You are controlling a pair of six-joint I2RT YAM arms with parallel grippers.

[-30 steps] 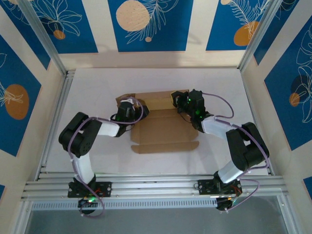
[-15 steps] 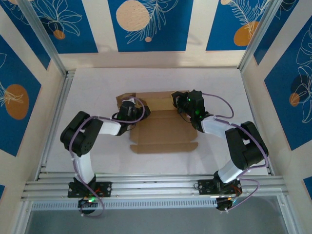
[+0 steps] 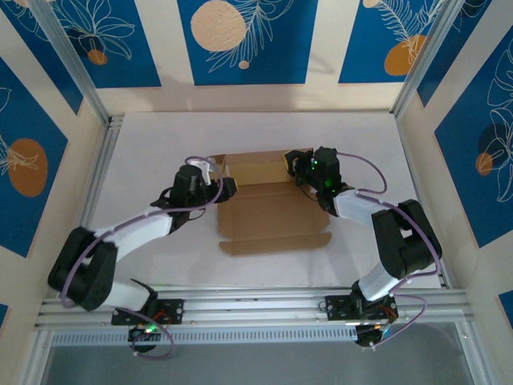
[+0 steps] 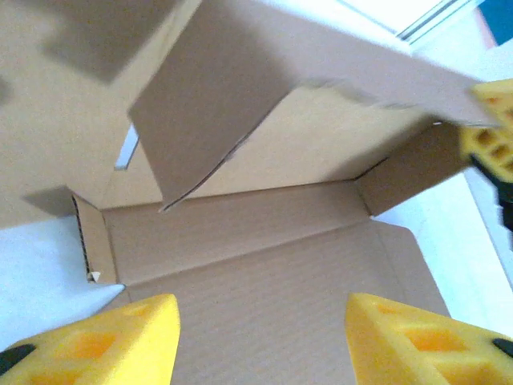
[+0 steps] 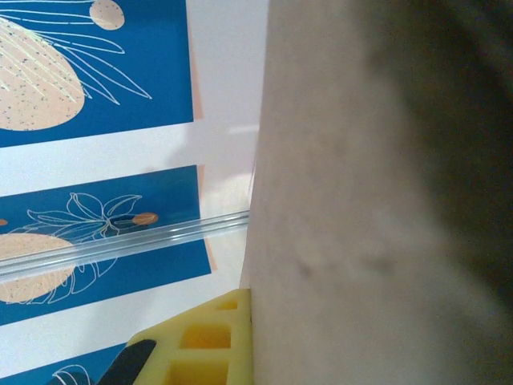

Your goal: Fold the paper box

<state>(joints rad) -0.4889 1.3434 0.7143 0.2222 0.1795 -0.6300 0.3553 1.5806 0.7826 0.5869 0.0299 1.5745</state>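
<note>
Two grippers at the box (image 3: 272, 215), mid-table (image 3: 160, 136): left gripper (image 3: 227, 186) open at its left end, right gripper (image 3: 293, 162) clamped on its rear right corner. The left wrist view reveals a tilted flap (image 4: 240, 96) inside.

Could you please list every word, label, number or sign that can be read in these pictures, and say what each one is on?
No text can be read in any of the views.
The paper box: plain brown cardboard, with no print, label or number on the faces that show.
The blue wall panels: only leaf and circle drawings, no letters or signs.
</note>
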